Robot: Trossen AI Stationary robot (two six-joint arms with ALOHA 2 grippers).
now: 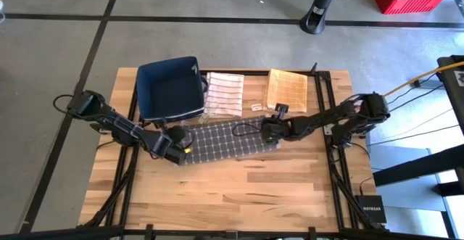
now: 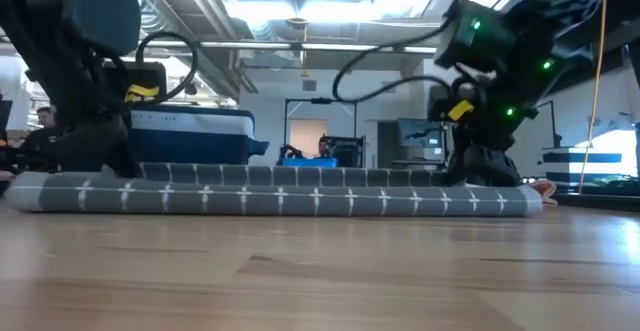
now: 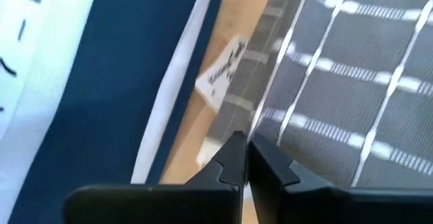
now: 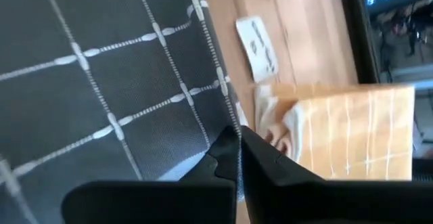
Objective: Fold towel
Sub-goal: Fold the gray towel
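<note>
From above, a dark grey checked towel [image 1: 221, 141] lies flat on the wooden table [image 1: 239, 189] just in front of a blue bin [image 1: 170, 88], with the left end effector [image 1: 176, 153] at its left end and the right end effector [image 1: 270, 131] at its right end. From table height the towel [image 2: 270, 193] stretches between both arms. In the wrist views each end effector [image 3: 245, 158] [image 4: 239, 151] has its fingers pressed together, pinching a towel edge.

Behind the grey towel [image 1: 225, 141] the table's far edge is crowded: a blue bin [image 1: 170, 89] beside a striped cloth [image 1: 224, 93] and a yellow cloth [image 1: 287, 90]. The near table [image 1: 239, 193] lies bare wood, open for passage.
</note>
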